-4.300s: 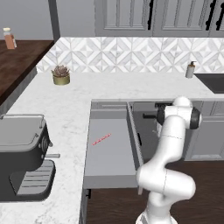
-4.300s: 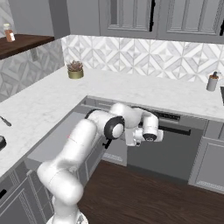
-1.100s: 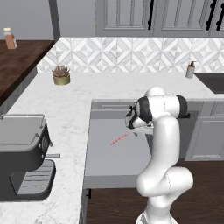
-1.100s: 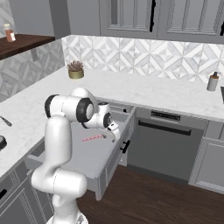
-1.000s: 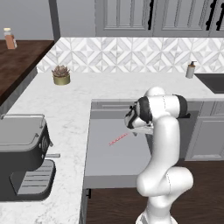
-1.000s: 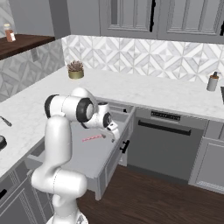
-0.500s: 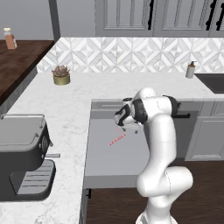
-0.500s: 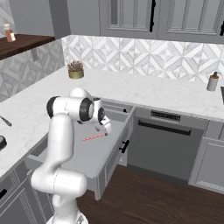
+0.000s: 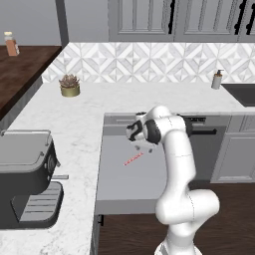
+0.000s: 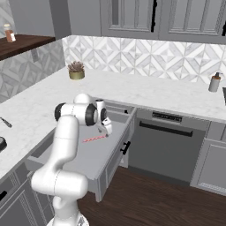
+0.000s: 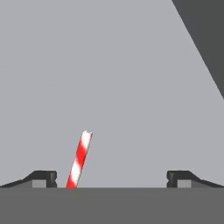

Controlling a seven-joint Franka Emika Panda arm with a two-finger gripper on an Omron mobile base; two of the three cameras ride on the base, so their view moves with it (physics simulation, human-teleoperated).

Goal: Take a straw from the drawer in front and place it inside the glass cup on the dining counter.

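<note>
Red-and-white striped, the straw [image 9: 133, 159] lies flat on the grey floor of the drawer [image 9: 115, 184], which stands pulled out from under the white marble tabletop [image 9: 84, 119]. From the left base view the straw sits roughly in the middle of the drawer's floor, slanting up to the right, and the pincer [image 9: 144, 148] hangs just above its upper right end. From the right base view the same straw [image 10: 94, 138] lies just left of and below the pincer [image 10: 106, 128], with the white arm bent over the drawer [image 10: 90, 164] from the left. The hand view looks almost straight down at the flat grey floor of the drawer [image 11: 109, 65]: the 2 dark fingertips [image 11: 41, 177] rise at the bottom edge, set wide apart, and the straw [image 11: 79, 158] stands between them, much nearer the left tip than the right, with its lower end cut off by the bottom of the view. The pincer [image 11: 111, 178] is spread fully open and grips nothing; the straw touches neither tip. A darker grey wedge, the drawer's side wall, cuts across the upper right corner of that view. On the tabletop, a small potted plant [image 9: 69, 85] stands near the patterned backsplash, and a dark coffee machine [image 9: 25, 174] sits at the left, well apart from the drawer.
</note>
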